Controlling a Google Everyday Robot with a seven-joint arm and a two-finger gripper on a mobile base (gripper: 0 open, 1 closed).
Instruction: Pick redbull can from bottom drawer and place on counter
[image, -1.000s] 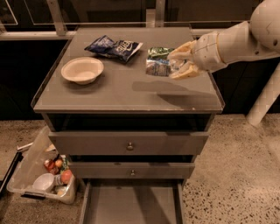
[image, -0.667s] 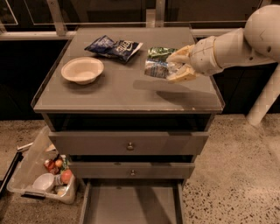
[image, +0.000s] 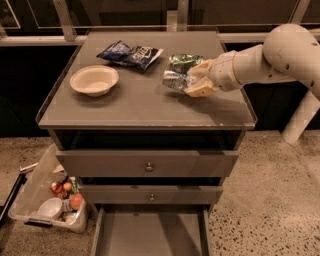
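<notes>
The redbull can (image: 173, 80), silver and slim, lies sideways in my gripper (image: 189, 79), just above the right part of the counter (image: 150, 107). The cream fingers (image: 200, 90) are shut on the can's right end. The can sits right in front of a green crinkled snack bag (image: 185, 61). The arm reaches in from the right. The bottom drawer (image: 150, 235) is pulled open at the foot of the cabinet and shows a bare grey floor.
A blue chip bag (image: 130, 53) lies at the back of the counter and a beige bowl (image: 94, 80) at the left. Two shut knobbed drawers (image: 148, 166) sit above the open one. A clear bin of items (image: 52, 200) stands on the floor at the left.
My gripper with the can has shifted slightly left and toward the counter's front. Nothing else has moved.
</notes>
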